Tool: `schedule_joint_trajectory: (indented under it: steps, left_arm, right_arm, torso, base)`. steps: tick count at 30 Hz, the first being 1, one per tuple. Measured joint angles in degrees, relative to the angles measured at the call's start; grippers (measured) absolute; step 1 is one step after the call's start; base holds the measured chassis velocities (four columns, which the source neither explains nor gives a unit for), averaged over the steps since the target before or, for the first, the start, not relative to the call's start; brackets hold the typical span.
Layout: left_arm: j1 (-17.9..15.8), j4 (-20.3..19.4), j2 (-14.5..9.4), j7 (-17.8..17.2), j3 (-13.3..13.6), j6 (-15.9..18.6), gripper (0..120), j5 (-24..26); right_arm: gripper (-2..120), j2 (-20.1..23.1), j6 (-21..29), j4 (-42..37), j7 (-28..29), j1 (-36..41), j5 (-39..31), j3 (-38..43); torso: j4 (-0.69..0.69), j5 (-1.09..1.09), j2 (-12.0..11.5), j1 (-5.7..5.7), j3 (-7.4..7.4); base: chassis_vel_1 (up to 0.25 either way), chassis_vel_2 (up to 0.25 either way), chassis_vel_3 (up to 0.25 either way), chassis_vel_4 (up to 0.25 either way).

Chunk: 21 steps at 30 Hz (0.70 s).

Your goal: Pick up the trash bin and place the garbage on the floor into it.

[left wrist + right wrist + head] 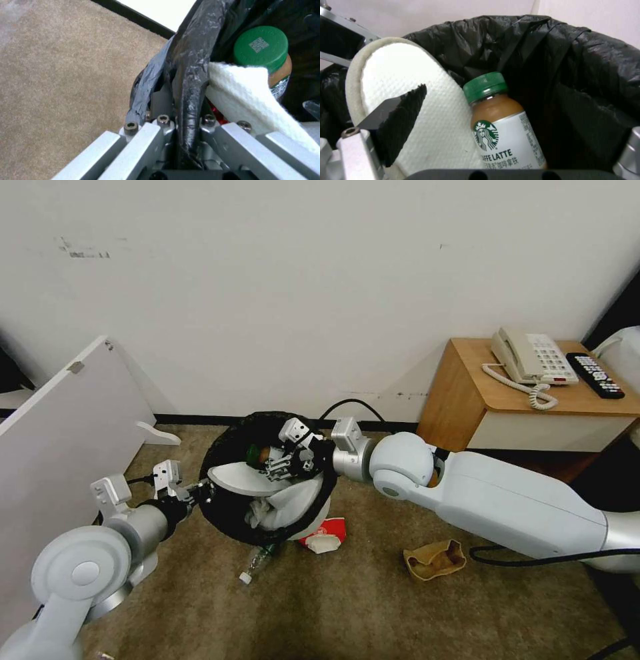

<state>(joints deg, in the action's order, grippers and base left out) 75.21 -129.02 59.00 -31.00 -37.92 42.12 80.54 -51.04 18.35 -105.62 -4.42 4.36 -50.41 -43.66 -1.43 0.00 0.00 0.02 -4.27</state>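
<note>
Trash bin (230, 513) upright — mouth facing up.

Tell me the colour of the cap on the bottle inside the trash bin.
Green, clearest in the right wrist view: the bottle cap.

A crinkled, glossy black bag (227, 447) lines the trash bin, setting off a white waffle-textured slipper (420, 112) with a cream edge and a green-capped bottle (501, 125) of tan coffee, its white label bearing a green-and-white emblem and dark lettering. On the beige-brown carpet (333, 607) lie a red-and-white crushed carton (325, 535), a brown paper bag (433, 560) and a clear bottle with a white cap (253, 563), while the silver-and-white arms end in a left gripper (200, 490) and a right gripper (280, 465) of grey metal with black pads. A black baseboard (180, 419) runs below the off-white wall (300, 280), beside a honey-brown wooden cabinet (460, 400) carrying a cream telephone (530, 357) and a black remote (595, 375) with pale buttons.
</note>
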Motion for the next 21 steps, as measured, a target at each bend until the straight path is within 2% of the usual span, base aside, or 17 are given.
schedule_joint_trajectory:
  steps: [14,21]
  left_arm:
    - [0.3,0.3,0.4,0.1,0.5,0.0,1,-1.0]
    - [0.9,0.9,0.4,-0.2,0.7,0.0,1,-2.3]
  right_arm:
    - [100,0.1,0.0,-1.7,0.7,-1.1,-0.7,0.9]
    - [100,0.7,0.2,-4.7,2.9,-2.0,-2.7,4.0]
  torso:
    - [0.00,0.00,0.0,0.00,0.00]
    - [0.00,0.00,0.0,0.00,0.01]
  base:
    - [0.000,0.000,0.000,0.000]
    - [0.000,0.000,0.000,0.000]
